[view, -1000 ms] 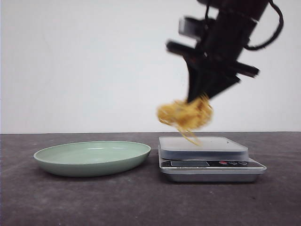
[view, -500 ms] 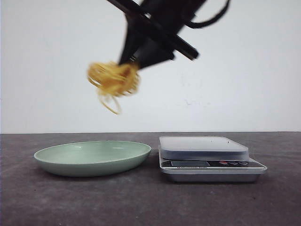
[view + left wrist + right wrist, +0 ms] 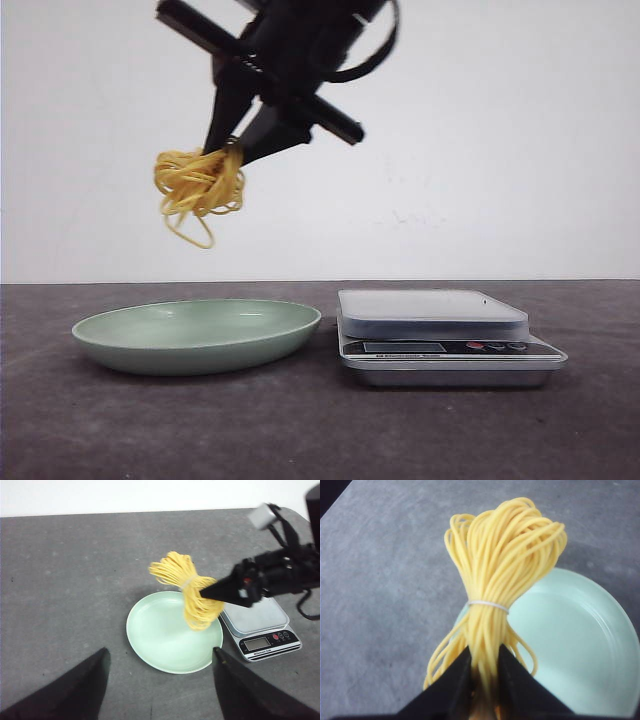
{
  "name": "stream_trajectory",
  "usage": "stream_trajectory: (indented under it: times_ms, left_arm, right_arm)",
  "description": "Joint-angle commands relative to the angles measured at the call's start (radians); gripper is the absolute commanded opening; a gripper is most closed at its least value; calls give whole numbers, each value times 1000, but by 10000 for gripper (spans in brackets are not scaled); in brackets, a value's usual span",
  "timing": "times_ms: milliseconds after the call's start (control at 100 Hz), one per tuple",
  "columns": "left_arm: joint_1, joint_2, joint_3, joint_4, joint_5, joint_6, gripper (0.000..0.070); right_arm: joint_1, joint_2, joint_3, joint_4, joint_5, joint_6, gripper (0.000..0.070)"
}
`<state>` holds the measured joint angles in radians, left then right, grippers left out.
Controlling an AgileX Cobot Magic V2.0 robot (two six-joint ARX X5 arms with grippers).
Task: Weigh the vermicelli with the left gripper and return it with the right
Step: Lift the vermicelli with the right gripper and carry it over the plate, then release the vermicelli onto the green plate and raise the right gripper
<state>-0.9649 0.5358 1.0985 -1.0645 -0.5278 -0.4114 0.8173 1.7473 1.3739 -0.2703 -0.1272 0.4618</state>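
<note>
My right gripper (image 3: pixel 232 150) is shut on a yellow bundle of vermicelli (image 3: pixel 197 186) tied with a thin band, and holds it high above the pale green plate (image 3: pixel 200 345). The right wrist view shows the vermicelli (image 3: pixel 495 580) pinched between the gripper's (image 3: pixel 484 657) two black fingers, over the plate's rim (image 3: pixel 600 605). In the left wrist view my left gripper (image 3: pixel 160 655) is open and empty, well above the table, looking down on the plate (image 3: pixel 160 640), the vermicelli (image 3: pixel 187 590) and the right gripper (image 3: pixel 204 594).
A silver kitchen scale (image 3: pixel 440 335) with a bare grey platform stands on the dark table just right of the plate; it also shows in the left wrist view (image 3: pixel 262 627). A white wall is behind.
My right gripper has carried the vermicelli up off the scale and leftward, and now holds it above the plate, slightly lower than half a second ago.
</note>
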Motion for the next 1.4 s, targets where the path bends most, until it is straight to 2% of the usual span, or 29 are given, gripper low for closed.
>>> stream_trajectory:
  times_ms: [0,300,830,880,910,1030,1070,1250,1390]
  left_arm:
    - [-11,6,10,16,-8,-2,394]
    - [-11,6,10,17,-8,-2,394]
    - [-11,6,9,17,-8,-1,395]
    - [-11,6,9,17,-8,-1,394]
    - [-11,6,10,17,-8,-1,394]
    - [-11,6,10,17,-8,2,394]
    - [-11,6,10,17,-8,2,394]
    - [-11,6,10,17,-9,2,394]
    - [-11,6,10,18,-31,2,395]
  right_arm:
    - [10,52,57,-10,3,6,0]
    - [11,202,115,-55,4,79,0]
    - [18,253,115,-84,46,78,1]
    - [18,253,115,-84,46,78,32]
    - [18,253,115,-84,46,78,75]
    - [18,253,115,-85,50,79,368]
    - [18,251,115,-88,50,81,431]
    - [11,193,115,-129,65,40,438]
    - [7,102,115,-183,139,-29,438]
